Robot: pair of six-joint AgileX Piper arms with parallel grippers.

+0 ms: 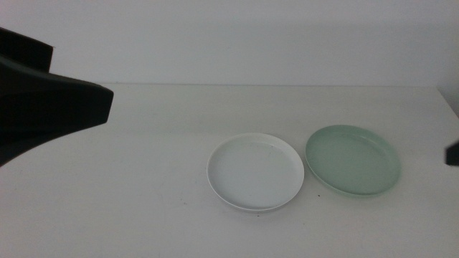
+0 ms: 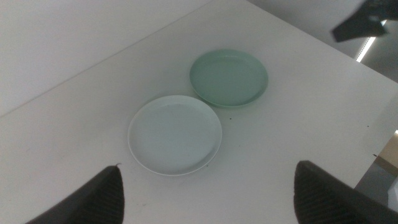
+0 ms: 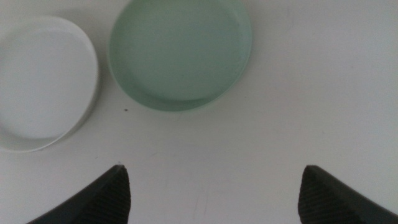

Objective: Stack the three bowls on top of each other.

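Two bowls visible on the table [image 1: 143,201] — white bowl [image 1: 255,172] just beside the mint green bowl [image 1: 353,159], rims nearly touching. White one sits directly on the table. Left gripper [image 2: 208,193] hovers high at the table's left side, jaws spread wide, empty. Right gripper [image 3: 214,193] hovers near the green bowl, also wide, holding nothing. Best move: right takes the green rim, lifts clear, centres it over white. In the middle view the right arm is cut off at the frame's edge.
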